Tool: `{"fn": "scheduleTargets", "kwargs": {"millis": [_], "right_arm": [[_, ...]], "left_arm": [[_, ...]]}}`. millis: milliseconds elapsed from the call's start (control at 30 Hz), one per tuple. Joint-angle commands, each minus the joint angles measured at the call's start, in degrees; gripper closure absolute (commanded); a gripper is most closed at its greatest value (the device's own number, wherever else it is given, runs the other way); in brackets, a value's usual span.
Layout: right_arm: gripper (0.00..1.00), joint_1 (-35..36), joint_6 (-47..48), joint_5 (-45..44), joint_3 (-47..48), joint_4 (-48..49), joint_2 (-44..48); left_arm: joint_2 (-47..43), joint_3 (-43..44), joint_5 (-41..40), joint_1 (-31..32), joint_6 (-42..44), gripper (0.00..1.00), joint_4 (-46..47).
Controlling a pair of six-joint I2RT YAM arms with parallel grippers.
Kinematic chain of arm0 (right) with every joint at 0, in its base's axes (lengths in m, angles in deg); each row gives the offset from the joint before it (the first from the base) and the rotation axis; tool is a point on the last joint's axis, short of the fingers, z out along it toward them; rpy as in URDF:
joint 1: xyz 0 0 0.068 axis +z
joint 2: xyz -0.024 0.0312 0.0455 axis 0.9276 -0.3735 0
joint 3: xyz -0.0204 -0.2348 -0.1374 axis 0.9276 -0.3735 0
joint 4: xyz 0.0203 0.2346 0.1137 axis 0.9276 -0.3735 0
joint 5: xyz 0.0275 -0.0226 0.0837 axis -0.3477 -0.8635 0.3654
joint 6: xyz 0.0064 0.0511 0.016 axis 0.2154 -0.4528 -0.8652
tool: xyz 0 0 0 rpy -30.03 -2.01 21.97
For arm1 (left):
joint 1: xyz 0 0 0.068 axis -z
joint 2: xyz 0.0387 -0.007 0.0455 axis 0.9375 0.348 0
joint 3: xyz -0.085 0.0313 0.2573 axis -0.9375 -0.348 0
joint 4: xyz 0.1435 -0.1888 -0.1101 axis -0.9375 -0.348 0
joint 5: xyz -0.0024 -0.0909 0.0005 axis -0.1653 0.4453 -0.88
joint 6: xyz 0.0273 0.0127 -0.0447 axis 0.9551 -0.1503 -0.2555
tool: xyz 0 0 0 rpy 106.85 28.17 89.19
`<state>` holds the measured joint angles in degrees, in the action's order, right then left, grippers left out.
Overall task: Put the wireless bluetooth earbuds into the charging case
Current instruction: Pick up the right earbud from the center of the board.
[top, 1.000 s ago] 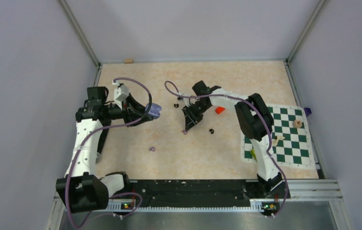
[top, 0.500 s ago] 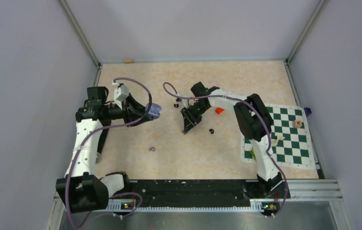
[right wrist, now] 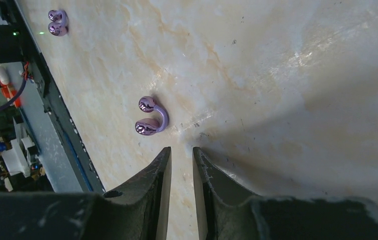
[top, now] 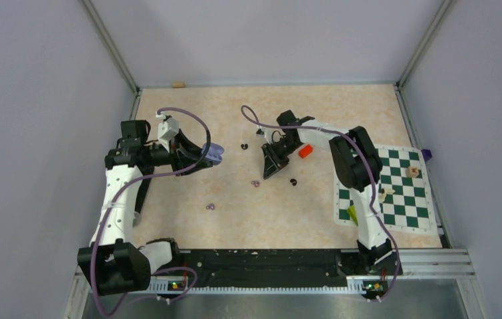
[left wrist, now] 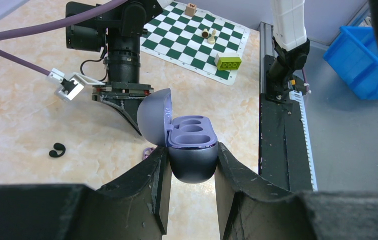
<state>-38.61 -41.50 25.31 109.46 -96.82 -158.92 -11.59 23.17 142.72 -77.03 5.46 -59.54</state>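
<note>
Clamping the glossy rounded lilac charging case in left fingers, right fingers hovering barely parted, empty, by a shiny C-shaped lilac earbud, marbled counter.

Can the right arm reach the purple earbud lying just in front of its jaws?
Probably yes. The purple earbud lies just beyond the jaws of the right arm, slightly to one side, with nothing between. The jaws stand narrowly apart and would need to widen.
</note>
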Motion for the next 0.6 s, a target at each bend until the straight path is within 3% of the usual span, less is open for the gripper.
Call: {"fn": "scheduleTargets", "kwargs": {"millis": [0, 567], "right_arm": [[0.78, 0.4, -0.2, -8.8, -2.0, 0.9, -4.5], [0.78, 4.2, -1.8, -10.5, -1.7, 2.4, -5.7]], "left_arm": [[-1.0, -0.2, 2.1, -0.2, 1.0, 1.00, 0.1], [-0.9, -0.2, 2.1, -0.2, 1.1, 1.00, 0.1]]}}
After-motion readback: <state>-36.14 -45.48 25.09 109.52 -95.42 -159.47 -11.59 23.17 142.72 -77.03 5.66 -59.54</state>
